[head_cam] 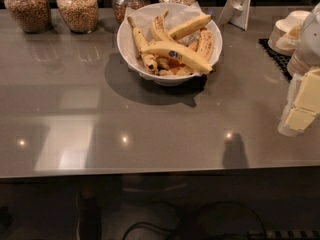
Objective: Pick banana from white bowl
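The banana, long, curved and yellow with a small dark-blue sticker, lies across the front of the white bowl on top of several browner, spotted bananas. The bowl is lined with white paper and stands at the back centre of the grey counter. My gripper, with pale yellow fingers on a white arm, hangs at the right edge of the view. It is well to the right of the bowl, nearer the front, and holds nothing that I can see.
Several glass jars of grains line the back edge. A white sign stand is behind the bowl on the right. Stacked off-white paper bowls sit on a black mat at the back right. The counter's front edge runs across below.
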Robot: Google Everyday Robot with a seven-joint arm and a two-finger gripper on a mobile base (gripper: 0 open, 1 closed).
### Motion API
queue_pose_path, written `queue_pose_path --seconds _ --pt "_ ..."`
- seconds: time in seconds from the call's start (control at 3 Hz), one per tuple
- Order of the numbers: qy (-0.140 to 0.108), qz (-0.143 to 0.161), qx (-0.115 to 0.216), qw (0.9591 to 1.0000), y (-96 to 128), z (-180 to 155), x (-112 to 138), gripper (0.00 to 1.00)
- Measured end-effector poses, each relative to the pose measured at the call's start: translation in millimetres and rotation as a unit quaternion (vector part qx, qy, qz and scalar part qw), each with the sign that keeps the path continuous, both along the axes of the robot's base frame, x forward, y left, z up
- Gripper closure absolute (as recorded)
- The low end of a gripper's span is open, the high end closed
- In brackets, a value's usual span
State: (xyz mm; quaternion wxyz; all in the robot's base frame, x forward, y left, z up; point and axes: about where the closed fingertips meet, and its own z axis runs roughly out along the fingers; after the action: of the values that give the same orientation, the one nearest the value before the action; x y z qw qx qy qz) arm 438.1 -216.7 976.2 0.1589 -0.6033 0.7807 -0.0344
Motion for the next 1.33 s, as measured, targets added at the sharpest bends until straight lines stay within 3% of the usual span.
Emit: queue_pose_path --seconds 0.33,0.67,1.0,1.33 --pt "0.000 0.000 0.000 1.0000 0.0 0.0 0.0 0.00" --pt "-0.019 0.003 0.018 0.9997 10.2 1.3 11.6 0.00" --pt "-0.047 0.006 0.053 0.9975 32.0 1.6 36.8 0.00" --pt "-0.079 0.011 0.093 0.9925 55.3 6.5 64.2 0.00"
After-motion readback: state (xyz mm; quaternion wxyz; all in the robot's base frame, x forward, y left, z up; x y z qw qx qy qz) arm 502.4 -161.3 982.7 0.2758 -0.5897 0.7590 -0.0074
